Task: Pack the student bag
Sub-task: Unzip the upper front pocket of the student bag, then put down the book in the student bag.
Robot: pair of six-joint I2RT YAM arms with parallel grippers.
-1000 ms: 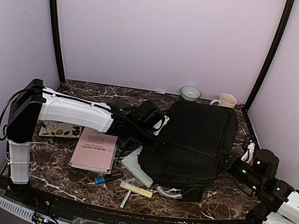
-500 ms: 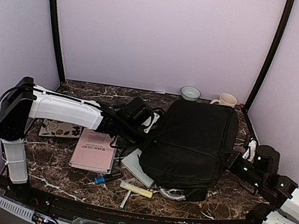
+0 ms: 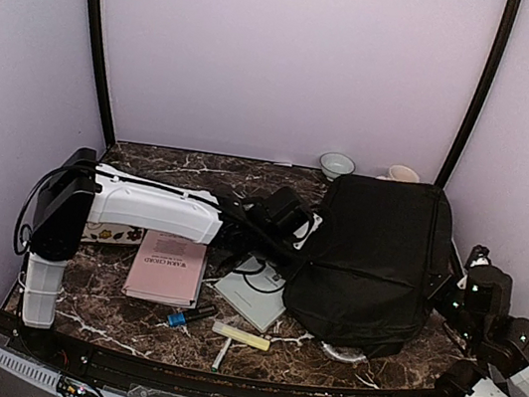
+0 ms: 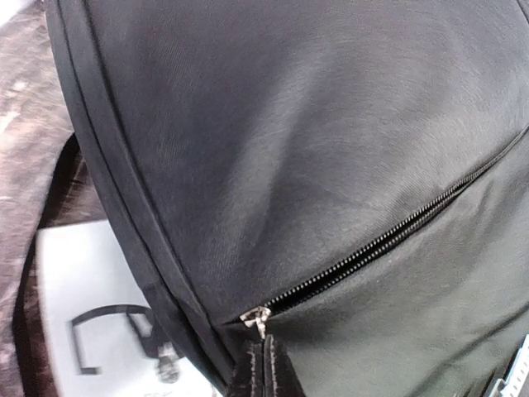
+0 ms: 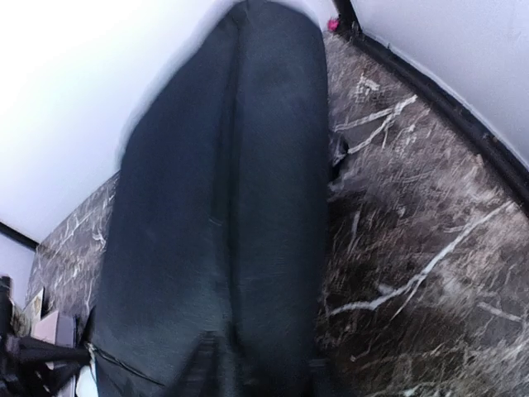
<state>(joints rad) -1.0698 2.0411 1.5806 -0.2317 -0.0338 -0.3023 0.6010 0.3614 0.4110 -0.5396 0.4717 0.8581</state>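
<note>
The black student bag [image 3: 375, 261] lies on the marble table, its right side lifted. My left gripper [image 3: 299, 247] is at the bag's left edge; in the left wrist view its gripper [image 4: 264, 368] is shut on the metal zipper pull [image 4: 256, 318], with the zipper [image 4: 388, 236] running up to the right. My right gripper [image 3: 446, 293] is at the bag's right edge; in the right wrist view its gripper [image 5: 260, 372] is shut on the bag [image 5: 223, 207], with the dark fabric filling the space between the fingers.
Left of the bag lie a pink book [image 3: 168, 266], a white notebook [image 3: 254, 298], a blue marker [image 3: 190, 316], a yellow highlighter [image 3: 241, 335], a pen [image 3: 222, 353] and a floral card [image 3: 103, 230]. A bowl [image 3: 337, 163] and a mug [image 3: 402, 172] stand at the back.
The bag has slid to the right and its right side has risen. Both grippers moved right with it, and more of the white notebook shows.
</note>
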